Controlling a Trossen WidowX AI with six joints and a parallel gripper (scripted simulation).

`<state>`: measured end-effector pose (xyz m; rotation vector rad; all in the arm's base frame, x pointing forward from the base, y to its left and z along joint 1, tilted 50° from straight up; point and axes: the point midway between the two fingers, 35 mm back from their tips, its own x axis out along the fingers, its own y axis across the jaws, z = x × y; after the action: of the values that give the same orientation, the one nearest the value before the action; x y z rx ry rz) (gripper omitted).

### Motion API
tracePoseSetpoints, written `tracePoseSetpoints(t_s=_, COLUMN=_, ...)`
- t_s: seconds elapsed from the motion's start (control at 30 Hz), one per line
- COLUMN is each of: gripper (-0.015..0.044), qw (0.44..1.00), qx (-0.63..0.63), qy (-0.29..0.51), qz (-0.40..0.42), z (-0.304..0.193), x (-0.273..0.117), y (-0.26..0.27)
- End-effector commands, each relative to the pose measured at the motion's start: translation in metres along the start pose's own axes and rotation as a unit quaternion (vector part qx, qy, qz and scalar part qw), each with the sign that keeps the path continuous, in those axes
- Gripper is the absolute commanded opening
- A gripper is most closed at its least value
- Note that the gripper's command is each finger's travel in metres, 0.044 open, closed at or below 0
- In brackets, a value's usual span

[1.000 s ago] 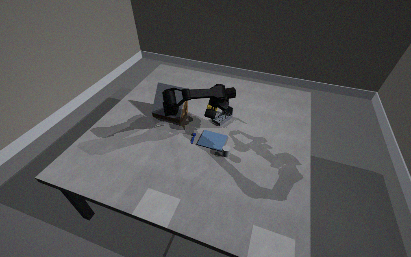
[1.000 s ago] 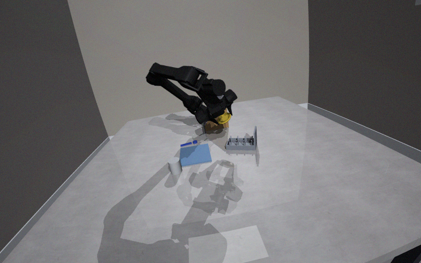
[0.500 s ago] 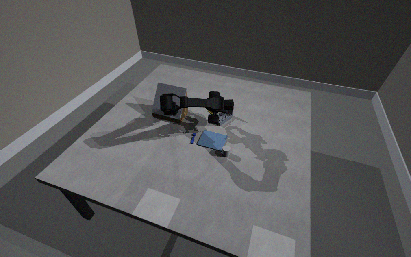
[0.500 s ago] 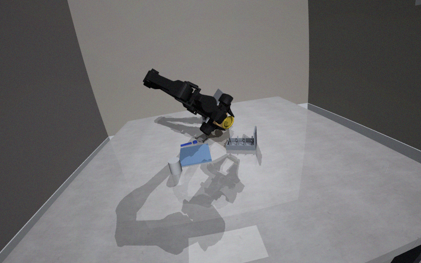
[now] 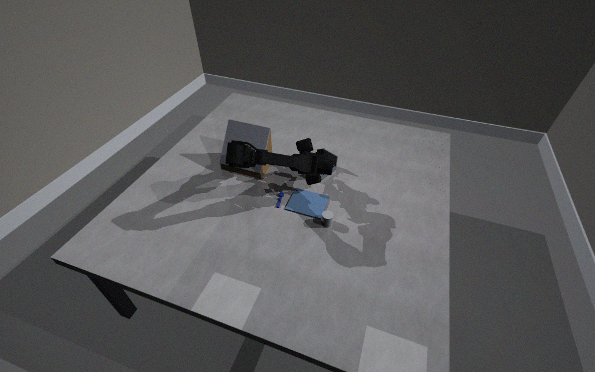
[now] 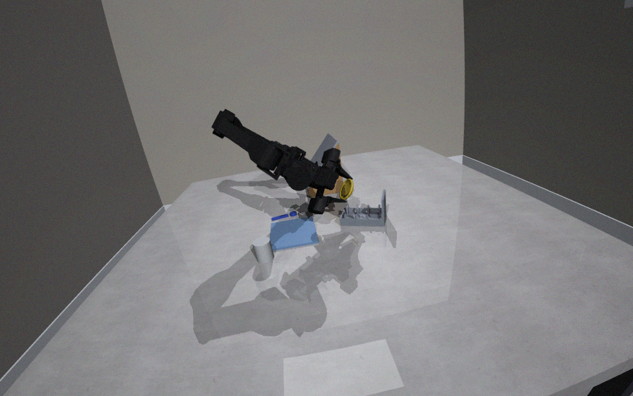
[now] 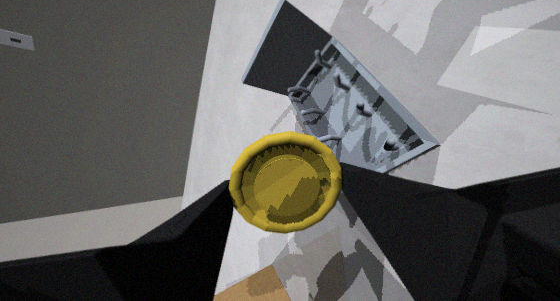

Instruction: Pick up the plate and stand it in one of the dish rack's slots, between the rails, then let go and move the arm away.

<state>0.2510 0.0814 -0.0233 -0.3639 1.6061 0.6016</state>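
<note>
The yellow plate (image 6: 346,188) (image 7: 285,182) is held in the air with its face steeply tilted, close to upright in the exterior view. My gripper (image 6: 349,189) (image 7: 284,177) is shut on it, one finger on each side of the rim. The grey dish rack (image 6: 362,222) (image 7: 382,94) stands on the table, with short rails in two rows and a tall end panel (image 6: 384,203) (image 7: 287,45). The plate is above and to the left of the rack in the exterior view, apart from it. In the top view the arm hides the plate and most of the rack.
A blue board (image 5: 308,203) (image 6: 293,233) lies left of the rack in the exterior view, with a grey cylinder (image 5: 327,219) (image 6: 263,250) and a blue spoon-like thing (image 5: 279,201) (image 6: 280,217) beside it. A wooden block with a sloped grey face (image 5: 249,131) (image 7: 255,285) stands behind the gripper.
</note>
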Motion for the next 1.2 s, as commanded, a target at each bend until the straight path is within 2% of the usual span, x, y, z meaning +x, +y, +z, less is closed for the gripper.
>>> tracePoseSetpoints(t_s=0.0, gripper=0.0000, qw=0.999, qx=-0.041, qy=-0.028, qz=0.019, z=-0.003, x=0.003, y=-0.002)
tracePoseSetpoints(t_s=0.57, gripper=0.0000, qw=0.958, qx=-0.224, qy=-0.177, qz=0.028, z=-0.005, x=0.002, y=-0.020)
tracePoseSetpoints(t_s=1.17, gripper=0.0000, qw=0.852, qx=-0.410, qy=-0.318, qz=-0.065, z=-0.013, x=-0.011, y=-0.036)
